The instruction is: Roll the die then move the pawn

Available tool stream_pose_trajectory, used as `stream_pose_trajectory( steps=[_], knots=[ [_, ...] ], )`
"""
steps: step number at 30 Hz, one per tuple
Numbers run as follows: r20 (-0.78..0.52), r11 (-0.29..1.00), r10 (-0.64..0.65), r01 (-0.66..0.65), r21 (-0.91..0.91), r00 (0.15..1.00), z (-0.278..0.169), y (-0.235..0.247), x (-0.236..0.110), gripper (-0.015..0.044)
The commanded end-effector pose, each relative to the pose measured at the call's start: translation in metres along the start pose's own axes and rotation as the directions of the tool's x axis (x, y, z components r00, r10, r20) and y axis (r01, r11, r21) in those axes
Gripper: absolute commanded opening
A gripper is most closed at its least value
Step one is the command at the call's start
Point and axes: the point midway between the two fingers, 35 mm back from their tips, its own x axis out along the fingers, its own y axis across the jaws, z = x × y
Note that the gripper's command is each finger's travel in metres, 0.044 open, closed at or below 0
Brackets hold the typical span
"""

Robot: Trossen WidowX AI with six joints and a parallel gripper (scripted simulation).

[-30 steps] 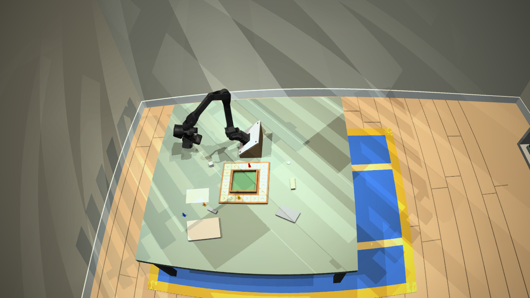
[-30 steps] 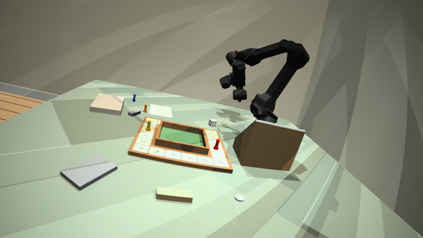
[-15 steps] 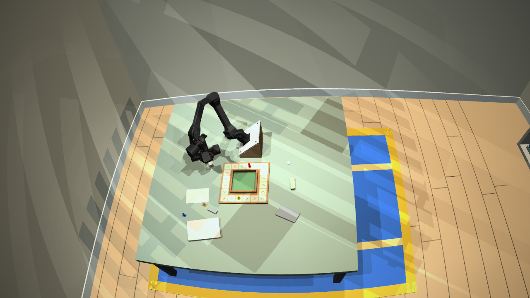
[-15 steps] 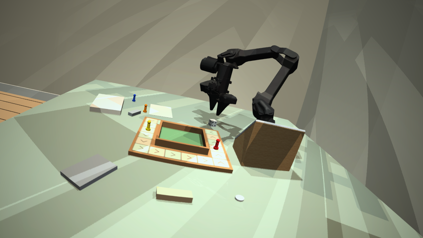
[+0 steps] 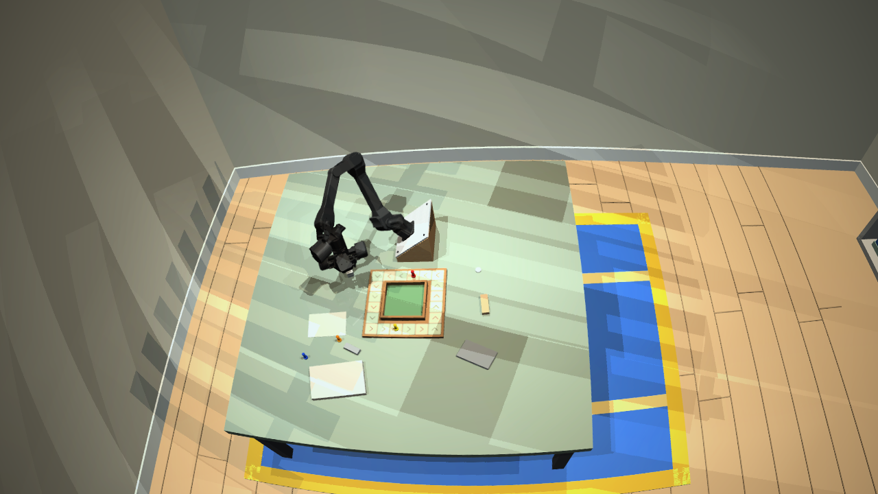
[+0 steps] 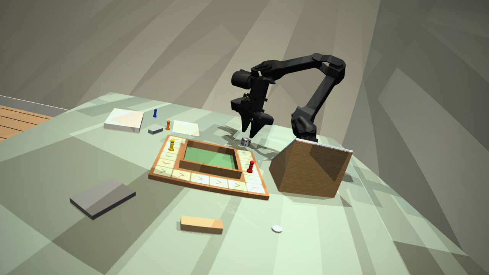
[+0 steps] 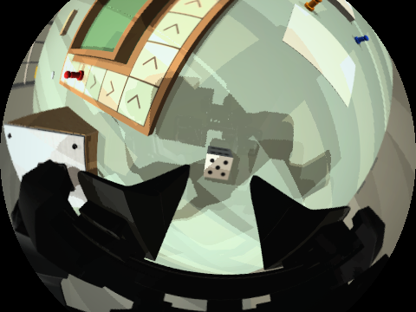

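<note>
The white die (image 6: pixel 245 141) (image 7: pixel 218 166) lies on the table just off the board's corner, with five pips up in the wrist view. My gripper (image 5: pixel 350 270) (image 6: pixel 248 133) (image 7: pixel 221 175) is open and empty, pointing down a little above the die, with a finger on either side of it. The board (image 5: pixel 365 307) (image 6: pixel 205 186) (image 7: pixel 168 100) frames the green tray (image 5: pixel 403 299) (image 6: pixel 208 157) (image 7: pixel 116 12), which is empty. The red pawn (image 5: pixel 413 274) (image 6: pixel 251 166) (image 7: pixel 74 74) stands on the board's track on the side nearest the arm's base.
A yellow pawn (image 5: pixel 395 328) (image 6: pixel 171 144) stands on the opposite side of the track. Orange (image 5: pixel 338 338) (image 6: pixel 167 124) and blue (image 5: pixel 304 355) (image 6: pixel 154 112) pawns stand off the board among white slabs (image 5: pixel 337 379). The wooden wedge base (image 6: pixel 307 170), a grey slab (image 6: pixel 102 196) and a tan block (image 6: pixel 201 224) also lie about.
</note>
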Motion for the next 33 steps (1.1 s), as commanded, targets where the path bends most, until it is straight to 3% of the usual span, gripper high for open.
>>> stream_pose_trajectory(
  steps=[1, 17, 22, 31, 33],
  knots=[
    [0.002, 1.000, 0.007, -0.007, -0.008, 1.000, 0.000, 0.002, 0.007, 0.0275],
    [0.001, 1.000, 0.005, -0.005, -0.008, 1.000, 0.000, 0.002, 0.030, 0.0275],
    [0.001, 1.000, 0.005, -0.005, -0.008, 1.000, 0.000, 0.002, 0.030, 0.0144],
    [0.001, 1.000, 0.005, -0.005, -0.008, 1.000, 0.000, 0.002, 0.030, 0.0084],
    [0.001, 1.000, 0.006, -0.006, -0.008, 1.000, 0.000, 0.003, 0.029, 0.0031]
  ],
)
